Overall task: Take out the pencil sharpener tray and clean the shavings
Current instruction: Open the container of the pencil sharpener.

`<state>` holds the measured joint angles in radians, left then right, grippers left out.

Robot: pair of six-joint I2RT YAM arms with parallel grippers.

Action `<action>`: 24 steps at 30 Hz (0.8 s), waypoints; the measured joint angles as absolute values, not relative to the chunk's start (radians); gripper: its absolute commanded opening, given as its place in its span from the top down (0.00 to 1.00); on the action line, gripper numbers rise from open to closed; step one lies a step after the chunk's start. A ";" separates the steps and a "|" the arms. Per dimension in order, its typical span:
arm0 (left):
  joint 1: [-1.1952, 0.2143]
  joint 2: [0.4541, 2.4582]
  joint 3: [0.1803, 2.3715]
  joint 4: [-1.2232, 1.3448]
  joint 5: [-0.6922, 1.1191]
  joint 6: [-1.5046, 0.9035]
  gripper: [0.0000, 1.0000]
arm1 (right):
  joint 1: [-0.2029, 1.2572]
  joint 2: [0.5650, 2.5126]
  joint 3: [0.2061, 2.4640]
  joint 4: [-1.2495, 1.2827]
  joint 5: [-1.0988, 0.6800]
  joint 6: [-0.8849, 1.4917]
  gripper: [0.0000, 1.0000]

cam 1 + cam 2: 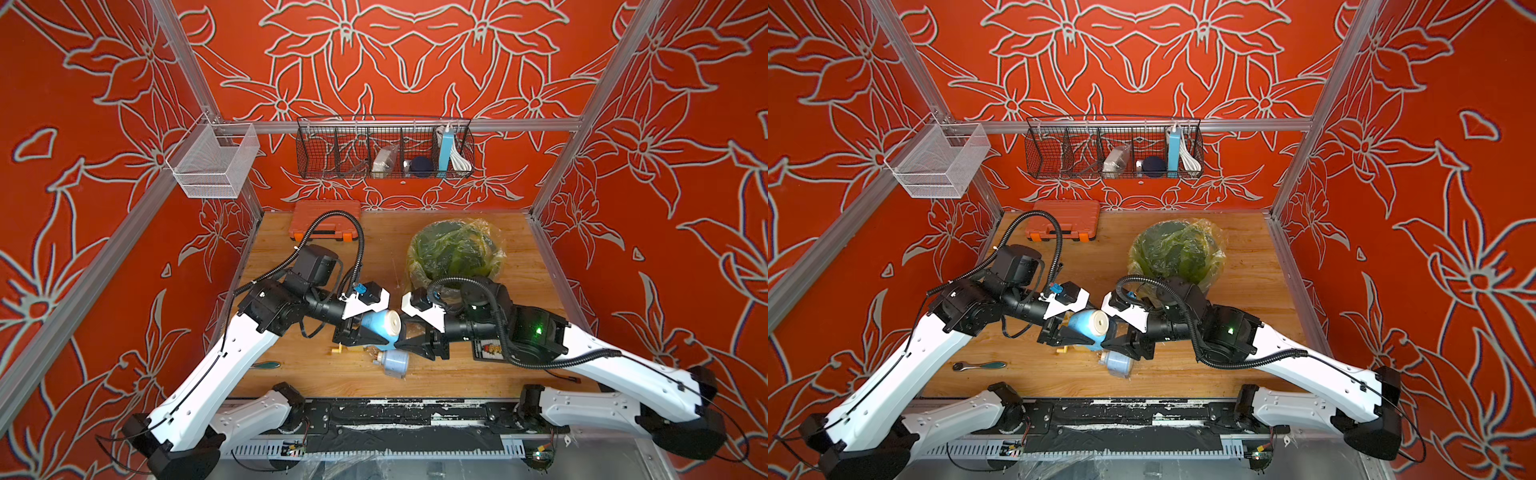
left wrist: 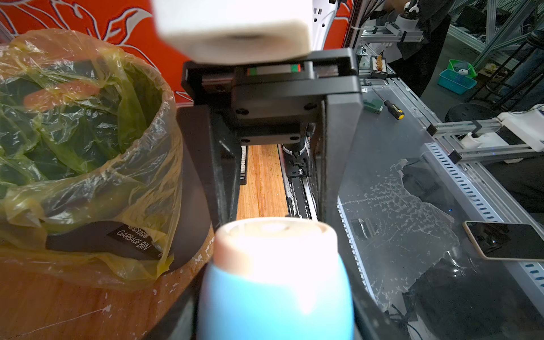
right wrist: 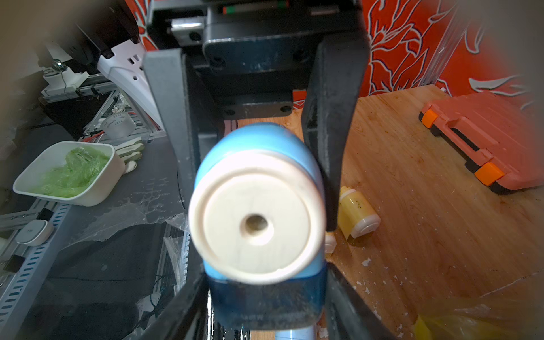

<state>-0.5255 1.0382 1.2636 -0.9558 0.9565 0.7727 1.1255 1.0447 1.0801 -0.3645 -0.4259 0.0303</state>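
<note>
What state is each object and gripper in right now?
Blue plastic pencil sharpener: held aloft, dark blue tray still in.
Left gripper: shut on the sharpener.
Right gripper: jaws flank the tray, grip unclear.
Bag-lined dark garbage bin: open.
Orange plastic tool case: closed.
Pale blue sharpener: lying on its side.

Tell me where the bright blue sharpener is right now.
In both top views the bright blue sharpener is mid-table, held in the left gripper, the right gripper at its other end; a paler sharpener lies just nearer the robot's base.
</note>
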 measured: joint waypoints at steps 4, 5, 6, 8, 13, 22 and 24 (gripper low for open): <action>-0.526 1.038 1.262 -0.956 0.957 0.773 1.00 | 1.126 1.045 1.080 -0.367 -0.426 0.031 0.71; -0.526 1.038 1.262 -0.957 0.956 0.773 1.00 | 1.126 1.045 1.080 -0.367 -0.426 0.031 0.84; -0.528 1.038 1.262 -0.957 0.955 0.773 1.00 | 1.126 1.045 1.080 -0.368 -0.425 0.031 0.98; -0.534 1.038 1.262 -0.960 0.951 0.776 1.00 | 1.126 1.044 1.080 -0.370 -0.424 0.032 1.00; -0.561 1.048 1.262 -0.971 0.928 0.796 1.00 | 1.128 1.040 1.080 -0.399 -0.414 0.032 1.00; -0.597 1.063 1.262 -0.965 0.906 0.818 1.00 | 1.131 0.988 1.080 -0.467 -0.381 0.028 1.00; -0.597 1.064 1.262 -0.971 0.897 0.821 1.00 | 1.130 0.965 1.080 -0.486 -0.370 0.027 1.00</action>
<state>-0.5968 1.0637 1.2625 -0.9714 0.8967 0.8211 1.1301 0.9653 1.0801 -0.4858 -0.3698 0.0273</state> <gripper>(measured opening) 0.571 0.580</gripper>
